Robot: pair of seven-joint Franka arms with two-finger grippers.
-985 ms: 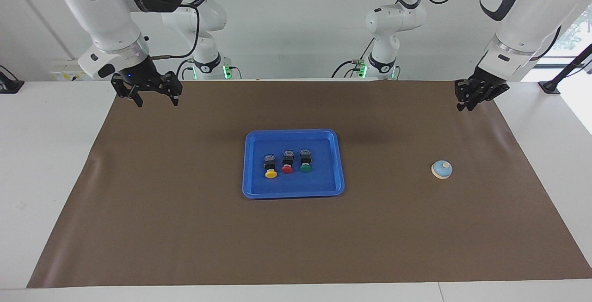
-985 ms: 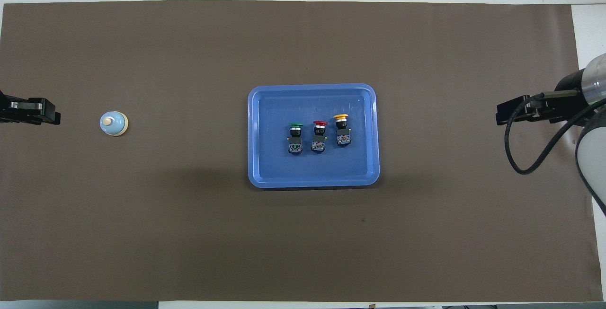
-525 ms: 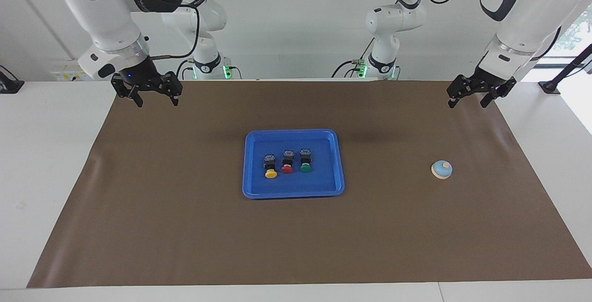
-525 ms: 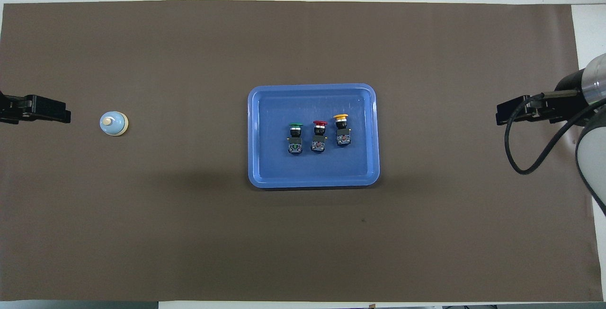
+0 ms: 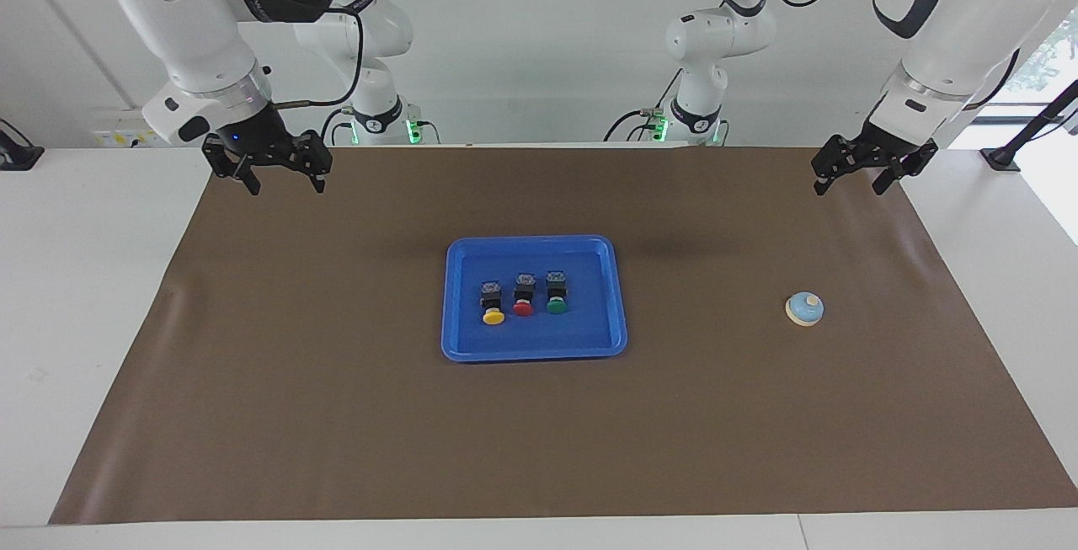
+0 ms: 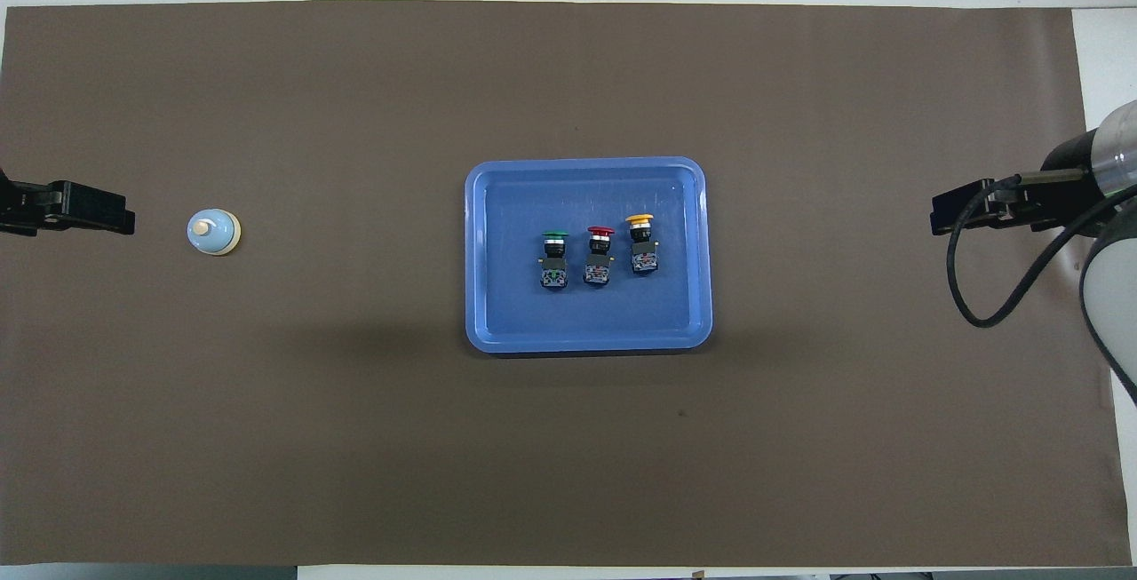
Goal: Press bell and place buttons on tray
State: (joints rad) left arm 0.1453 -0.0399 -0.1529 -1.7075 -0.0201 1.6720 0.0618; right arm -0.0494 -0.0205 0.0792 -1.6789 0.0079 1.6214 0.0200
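Overhead, the left gripper [image 5: 848, 182] is cut off at the frame edge; facing, its fingers [image 5: 819, 186] stand spread, empty. Right gripper [image 5: 282, 182] likewise gapes empty. Yellow button [image 5: 493, 312], red button [image 5: 523, 302] and green button [image 5: 556, 301] lie in the tray [image 5: 534, 351]; the bell [image 5: 804, 308] sits apart.

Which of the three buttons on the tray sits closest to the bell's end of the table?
The green button. It ends the row on the side toward the bell; the red button is in the middle and the yellow button is farthest away.

Facing view looks across at the robots; overhead looks down; both share the tray [image 5: 534, 351].
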